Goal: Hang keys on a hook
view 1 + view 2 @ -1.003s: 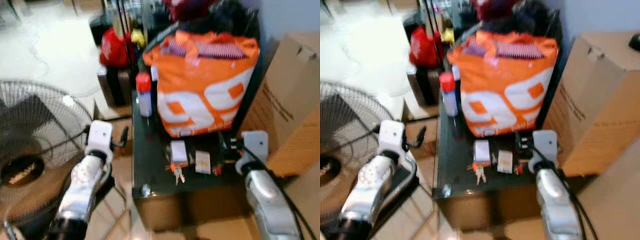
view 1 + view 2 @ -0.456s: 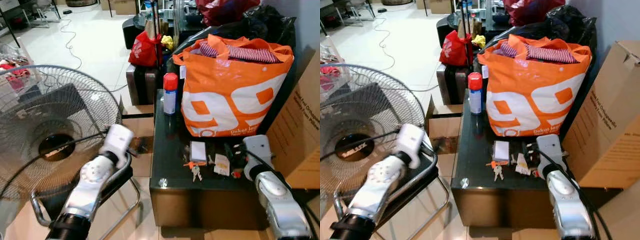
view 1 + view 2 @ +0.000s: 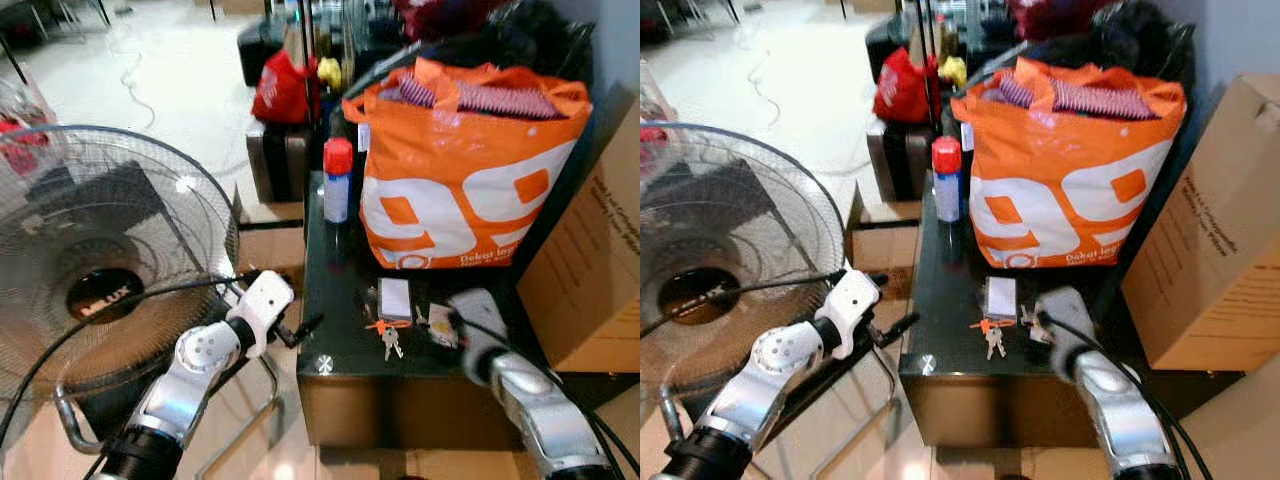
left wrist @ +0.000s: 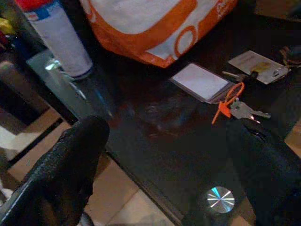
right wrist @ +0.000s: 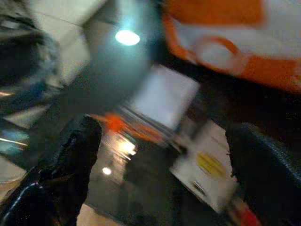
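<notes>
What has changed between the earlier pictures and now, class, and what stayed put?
The right gripper has reached in over the table toward the keys; the left gripper has swung toward the table's corner. Both are open, holding nothing. The keys, card and orange bag have not moved.

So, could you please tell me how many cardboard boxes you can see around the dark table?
2. A large cardboard box stands on the right end of the dark table, beside the orange bag. A smaller open box sits on the floor left of the table. Others may be hidden behind the bag.
</notes>
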Tool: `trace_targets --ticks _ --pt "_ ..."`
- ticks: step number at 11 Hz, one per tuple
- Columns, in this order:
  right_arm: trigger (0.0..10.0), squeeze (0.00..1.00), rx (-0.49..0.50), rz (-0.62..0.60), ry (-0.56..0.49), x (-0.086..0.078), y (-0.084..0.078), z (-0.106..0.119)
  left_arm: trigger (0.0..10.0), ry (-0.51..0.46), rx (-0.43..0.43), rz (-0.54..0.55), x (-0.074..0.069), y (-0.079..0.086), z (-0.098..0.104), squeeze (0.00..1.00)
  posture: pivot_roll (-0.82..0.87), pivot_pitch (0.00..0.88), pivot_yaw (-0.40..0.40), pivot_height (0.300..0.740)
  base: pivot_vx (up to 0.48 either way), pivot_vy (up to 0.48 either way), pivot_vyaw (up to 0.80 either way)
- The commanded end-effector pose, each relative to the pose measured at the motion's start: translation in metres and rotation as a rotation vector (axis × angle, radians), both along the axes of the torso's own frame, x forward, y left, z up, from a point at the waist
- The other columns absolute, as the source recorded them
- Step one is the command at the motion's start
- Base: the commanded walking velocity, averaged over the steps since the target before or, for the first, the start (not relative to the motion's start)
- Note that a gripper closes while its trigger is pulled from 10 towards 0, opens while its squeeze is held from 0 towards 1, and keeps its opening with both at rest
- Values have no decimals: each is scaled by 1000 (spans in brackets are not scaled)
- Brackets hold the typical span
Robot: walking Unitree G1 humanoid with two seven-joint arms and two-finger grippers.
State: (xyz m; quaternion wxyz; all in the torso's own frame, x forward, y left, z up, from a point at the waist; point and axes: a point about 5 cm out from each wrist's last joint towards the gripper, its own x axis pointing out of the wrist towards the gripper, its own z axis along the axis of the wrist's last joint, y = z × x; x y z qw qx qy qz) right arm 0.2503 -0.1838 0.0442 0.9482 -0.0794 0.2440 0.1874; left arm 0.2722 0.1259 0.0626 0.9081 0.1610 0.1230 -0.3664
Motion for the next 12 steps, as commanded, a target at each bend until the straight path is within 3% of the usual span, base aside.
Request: trace_targets --ticks 1,2,4,5,6,10,12 --pt "10000 1000 4 37 -15 2 6 3 10000 11 9 -3 -2 4 -2 0 -169 17 56 740 0 0 0" --pt "10000 1000 82 48 0 6 14 2 10000 12 12 -8 -2 4 -2 0 -169 18 55 740 0 0 0" --pt "10000 992 83 -36 6 16 20 -5 10000 12 12 -11 -3 3 -2 0 -167 27 53 740 0 0 0" --pt "10000 0 91 -105 12 23 21 -11 10000 12 11 -16 -5 1 -2 0 -161 48 52 740 0 0 0" --pt "10000 0 149 -167 20 29 24 -13 10000 19 9 -41 -9 -1 0 0 -148 94 54 740 0 0 0" --pt "10000 0 188 -235 42 42 34 -26 10000 39 27 -70 -19 7 5 0 -108 205 55 740 0 0 0" --pt "10000 0 202 -240 32 45 39 -25 10000 50 31 -63 -26 10 6 0 -100 217 53 740 0 0 0"
